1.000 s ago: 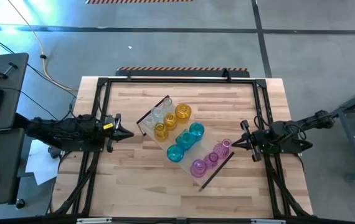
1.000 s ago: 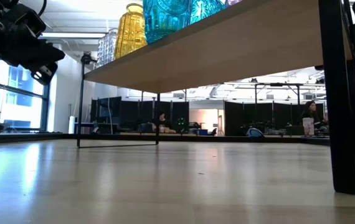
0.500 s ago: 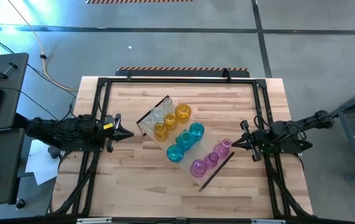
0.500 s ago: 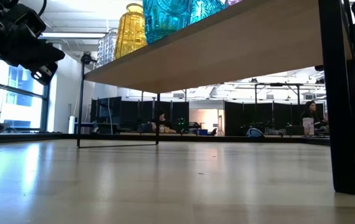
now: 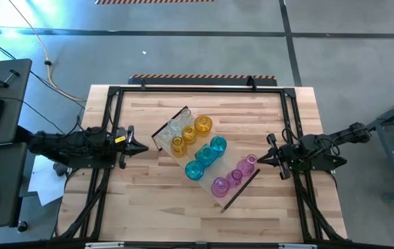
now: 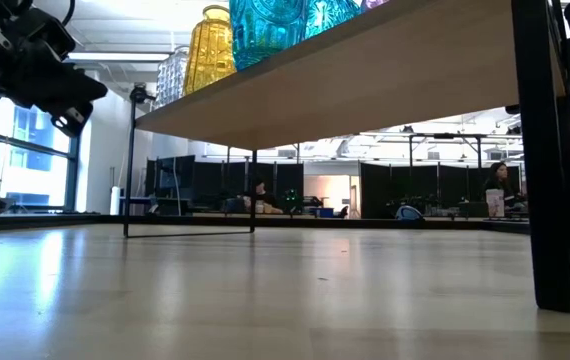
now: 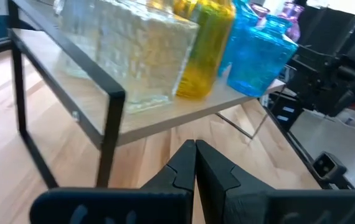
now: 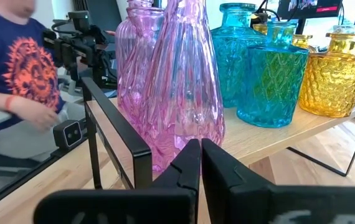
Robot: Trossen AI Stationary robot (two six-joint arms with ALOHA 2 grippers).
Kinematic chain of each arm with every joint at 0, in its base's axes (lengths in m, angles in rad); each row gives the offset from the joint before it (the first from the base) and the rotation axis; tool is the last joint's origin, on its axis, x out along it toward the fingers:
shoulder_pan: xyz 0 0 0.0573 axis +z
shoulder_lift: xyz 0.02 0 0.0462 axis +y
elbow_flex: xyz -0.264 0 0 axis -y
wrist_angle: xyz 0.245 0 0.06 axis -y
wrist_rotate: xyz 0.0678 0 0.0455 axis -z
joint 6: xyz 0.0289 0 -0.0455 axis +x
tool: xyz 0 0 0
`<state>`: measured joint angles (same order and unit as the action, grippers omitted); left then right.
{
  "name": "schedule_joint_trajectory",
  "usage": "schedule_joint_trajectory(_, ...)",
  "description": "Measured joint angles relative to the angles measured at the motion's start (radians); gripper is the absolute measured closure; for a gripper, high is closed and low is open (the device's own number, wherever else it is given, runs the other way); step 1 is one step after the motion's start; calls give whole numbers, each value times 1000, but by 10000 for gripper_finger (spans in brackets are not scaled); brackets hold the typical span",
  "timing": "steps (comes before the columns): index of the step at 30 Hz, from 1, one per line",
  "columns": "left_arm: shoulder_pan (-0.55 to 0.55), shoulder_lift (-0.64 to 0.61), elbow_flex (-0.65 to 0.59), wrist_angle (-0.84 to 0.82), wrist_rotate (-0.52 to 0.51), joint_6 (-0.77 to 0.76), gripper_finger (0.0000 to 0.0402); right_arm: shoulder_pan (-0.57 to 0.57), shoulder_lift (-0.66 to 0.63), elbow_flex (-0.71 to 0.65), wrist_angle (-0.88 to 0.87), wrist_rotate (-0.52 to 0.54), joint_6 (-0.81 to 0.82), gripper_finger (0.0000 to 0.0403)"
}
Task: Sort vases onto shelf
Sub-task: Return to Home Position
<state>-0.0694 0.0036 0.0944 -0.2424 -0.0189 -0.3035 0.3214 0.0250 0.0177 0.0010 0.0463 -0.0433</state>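
1. The long light-wood shelf with thin dark end pieces (image 5: 162, 140) stands raised on slim dark legs at the middle of the striped wooden bench (image 5: 148, 207).
2. Its long axis runs diagonally. One end points toward the bench's far-left corner and the other toward its near-right corner.
3. All the small translucent glass vases in view stand upright on it in colour groups along that axis: clear ones (image 5: 177, 123) at the far-left end, then amber yellow (image 5: 189, 135), teal blue (image 5: 204, 156), and pink (image 5: 234, 176) at the near-right end.
4. The left tool (image 5: 138, 147) hangs by the bench's left edge and points at the clear end, with its fingers together and nothing between them.
5. The right tool (image 5: 263, 160) hangs by the right edge, just beside the pink end. Its fingers are likewise pressed together and it holds nothing.
6. The main risk, as I judge it, is the right tool. If it swings sideways as it pulls away, it could clip the dark end piece or the nearest pink vase.
7. The vases stand packed close together, so one knock would likely pass down the row and send glass off the shelf's edge onto the bench.
8. A bump on a leg could also slide the whole shelf and spoil the alignment.
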Motion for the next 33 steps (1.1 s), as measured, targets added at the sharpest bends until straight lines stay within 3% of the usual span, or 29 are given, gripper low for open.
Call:
schedule_joint_trajectory(11,91,0,0,0,0,0,398,0,0,0,0,0,1,402)
schedule_joint_trajectory(33,96,6,0,0,0,0,398,0,0,0,0,-1,1,402)
